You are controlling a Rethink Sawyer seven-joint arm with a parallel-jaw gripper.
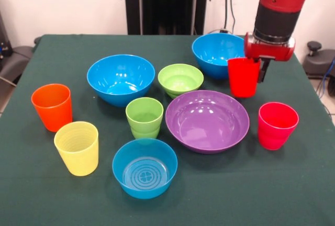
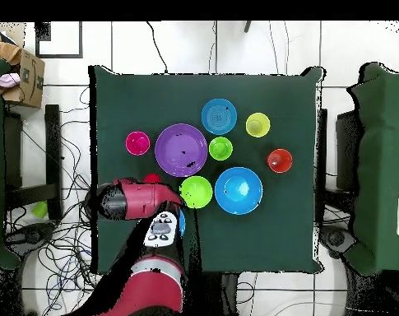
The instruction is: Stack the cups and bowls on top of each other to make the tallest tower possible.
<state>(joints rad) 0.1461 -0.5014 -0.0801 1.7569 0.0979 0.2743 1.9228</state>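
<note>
My gripper (image 1: 255,69) is shut on the rim of a red cup (image 1: 243,77), which hangs upright just in front of the far right large blue bowl (image 1: 217,53). In the overhead view the arm hides most of that cup (image 2: 152,178). The other large blue bowl (image 1: 121,78), small green bowl (image 1: 180,78), purple bowl (image 1: 207,120) and ringed small blue bowl (image 1: 145,167) sit upright on the table. Orange cup (image 1: 51,106), yellow cup (image 1: 77,147) and pinkish-red cup (image 1: 277,125) stand singly; two light green cups stand nested one in the other. No other stack shows.
The green cloth table (image 1: 42,200) runs on past the small blue bowl to the front picture's bottom edge. The pinkish-red cup stands close to the purple bowl's right rim. Chairs and cables surround the table (image 2: 293,239) in the overhead view.
</note>
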